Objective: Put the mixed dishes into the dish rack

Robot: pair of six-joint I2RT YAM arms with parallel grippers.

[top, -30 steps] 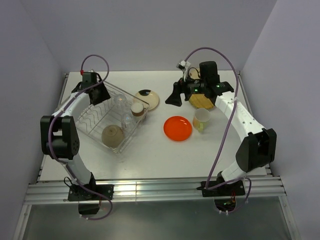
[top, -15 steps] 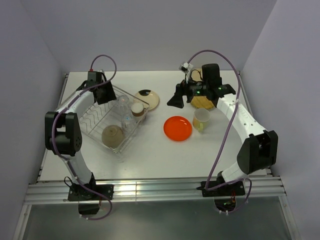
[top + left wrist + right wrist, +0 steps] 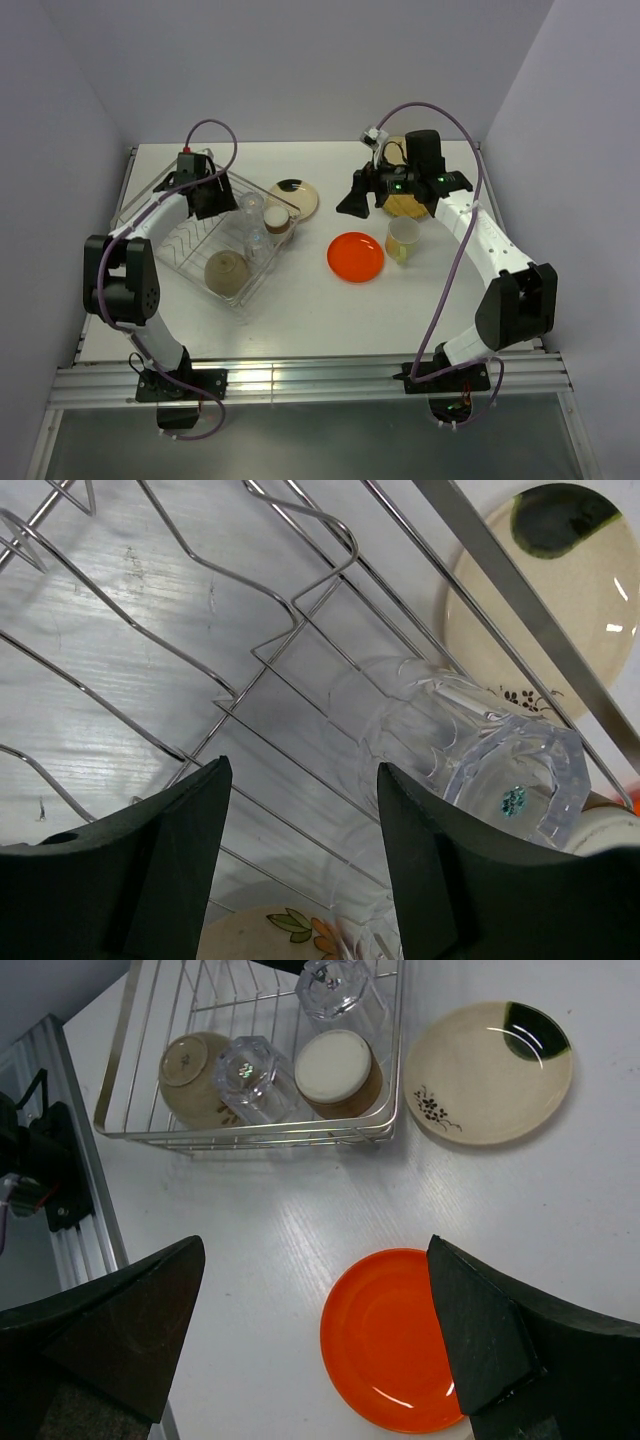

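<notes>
The wire dish rack [image 3: 180, 235] stands at the left. It holds an upturned beige bowl [image 3: 225, 270], two clear glasses [image 3: 245, 205] [image 3: 256, 241] and a small cup [image 3: 275, 220]. My left gripper [image 3: 208, 195] is open and empty over the rack's back part. In the left wrist view its gripper [image 3: 300, 770] hangs just left of one glass [image 3: 470, 750]. My right gripper [image 3: 355, 200] is open and empty above the table, behind the orange plate [image 3: 355, 257]. In the right wrist view its gripper [image 3: 315, 1250] frames the plate [image 3: 400, 1340]. The pale yellow mug [image 3: 403, 238] stands right of the plate. A tan woven plate [image 3: 405, 207] lies partly under my right arm.
A cream plate with a dark patch [image 3: 295, 198] lies on the table just right of the rack, and also shows in the right wrist view [image 3: 490, 1070]. Grey walls close the table on three sides. The aluminium rail [image 3: 300, 380] runs along the near edge.
My left gripper has shifted a little to the right and nearer, over the rack toward the glass. My right gripper has barely moved. The dishes have not moved.
</notes>
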